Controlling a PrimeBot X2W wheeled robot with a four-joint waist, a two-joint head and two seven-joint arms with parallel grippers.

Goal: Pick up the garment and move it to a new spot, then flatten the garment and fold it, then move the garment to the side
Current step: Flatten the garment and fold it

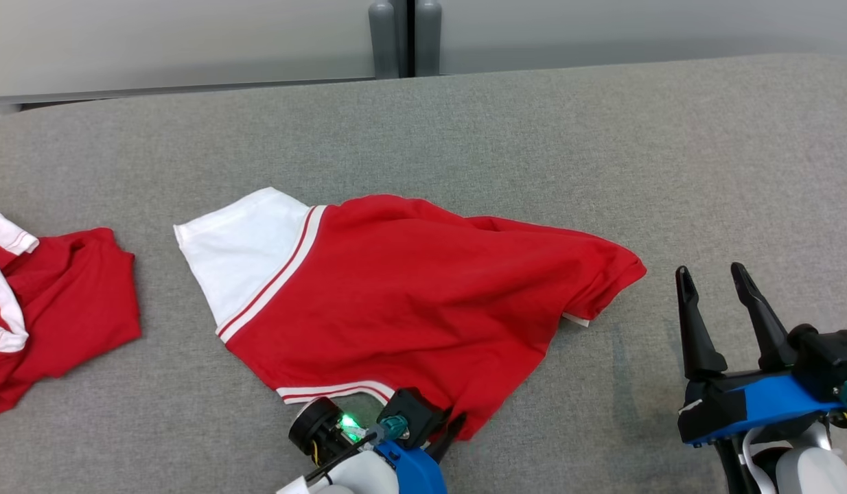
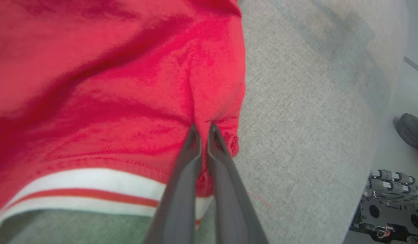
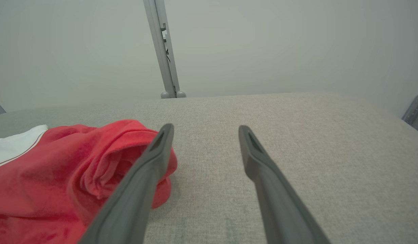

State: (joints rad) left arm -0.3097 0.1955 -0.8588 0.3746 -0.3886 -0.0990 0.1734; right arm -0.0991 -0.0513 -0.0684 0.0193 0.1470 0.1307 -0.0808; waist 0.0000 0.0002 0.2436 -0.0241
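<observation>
Garment (image 1: pixel 410 288), in the head view, lies spread but rumpled in the middle of the desk (image 1: pixel 602 137). It is red with a white sleeve (image 1: pixel 238 254) to the left, and its right end is bunched. The left tool (image 1: pixel 454 427) sits at its near edge, beside the striped hem (image 1: pixel 327 391). The right tool (image 1: pixel 710 271) stands apart from the cloth on the right, fingers spread and empty. A second garment (image 1: pixel 53 309) is crumpled at the left edge of the desk.

In the left wrist view, the left tool (image 2: pixel 204 130) is closed almost fully on a pinch of red cloth just above the hem, near the corner. The fabric puckers at the tips. The garment seems to rest on the desk, not lifted.

In the right wrist view, the right tool (image 3: pixel 205 128) is wide open and holds nothing. The garment's rolled end lies just beside one finger, with bare desk ahead.

By my reading the task has barely begun. One corner is gripped, but the lift and the move to a new spot are not yet done. Flattening, folding and setting the garment aside all remain, and the creases suggest the flattening will take real work.
</observation>
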